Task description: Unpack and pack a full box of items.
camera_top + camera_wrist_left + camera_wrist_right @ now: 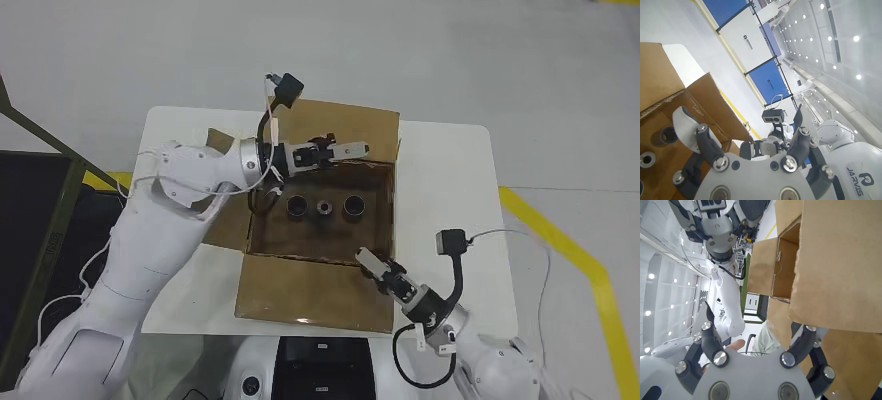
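On the white table, the open cardboard box sat in the middle, with a row of three round metal parts on its floor toward the far side. My left jaws hung spread wide and empty above the box's far wall. My right jaws, also spread apart, were at the near wall's right end, gripping nothing.

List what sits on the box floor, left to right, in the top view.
left dark hollow cylinder → small metal cylinder → right dark hollow cylinder
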Robot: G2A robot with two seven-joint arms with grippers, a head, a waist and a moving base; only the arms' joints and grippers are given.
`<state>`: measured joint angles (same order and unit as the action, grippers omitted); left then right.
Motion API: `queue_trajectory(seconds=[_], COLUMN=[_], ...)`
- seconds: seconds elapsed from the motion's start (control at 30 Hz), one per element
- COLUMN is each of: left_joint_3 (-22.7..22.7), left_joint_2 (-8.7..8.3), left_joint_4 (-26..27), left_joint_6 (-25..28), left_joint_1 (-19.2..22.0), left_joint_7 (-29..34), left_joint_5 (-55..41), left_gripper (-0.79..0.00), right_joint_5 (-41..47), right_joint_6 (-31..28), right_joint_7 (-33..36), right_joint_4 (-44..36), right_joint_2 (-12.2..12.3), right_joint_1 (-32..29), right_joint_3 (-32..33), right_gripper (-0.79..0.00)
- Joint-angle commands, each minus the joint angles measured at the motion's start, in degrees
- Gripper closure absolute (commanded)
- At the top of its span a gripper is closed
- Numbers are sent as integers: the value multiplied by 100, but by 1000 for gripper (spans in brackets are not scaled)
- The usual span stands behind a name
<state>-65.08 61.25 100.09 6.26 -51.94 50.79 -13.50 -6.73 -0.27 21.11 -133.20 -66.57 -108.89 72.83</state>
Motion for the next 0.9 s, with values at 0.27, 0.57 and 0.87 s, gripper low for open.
queue_trajectory(seconds=[0.27, 0.57, 0.87], left_joint_3=[-1224, -2139, -2569], left_joint_2=[-222, -374, -496], left_joint_4=[311, 257, -18], left_joint_6=[27, 37, -9], left_joint_1=[-552, -777, -774], left_joint_7=[390, 831, 1778], left_joint_5=[-34, -247, -667], left_gripper=[-785, -785, -785], right_joint_5=[-350, -327, -90], right_joint_6=[2, 764, 1405], right_joint_7=[-1257, -1739, -1819], right_joint_4=[-133, 280, 983], right_joint_2=[-11, -69, -157], right_joint_1=[-560, -70, 766], right_joint_3=[359, 488, 291], right_gripper=[-785, -785, -785])
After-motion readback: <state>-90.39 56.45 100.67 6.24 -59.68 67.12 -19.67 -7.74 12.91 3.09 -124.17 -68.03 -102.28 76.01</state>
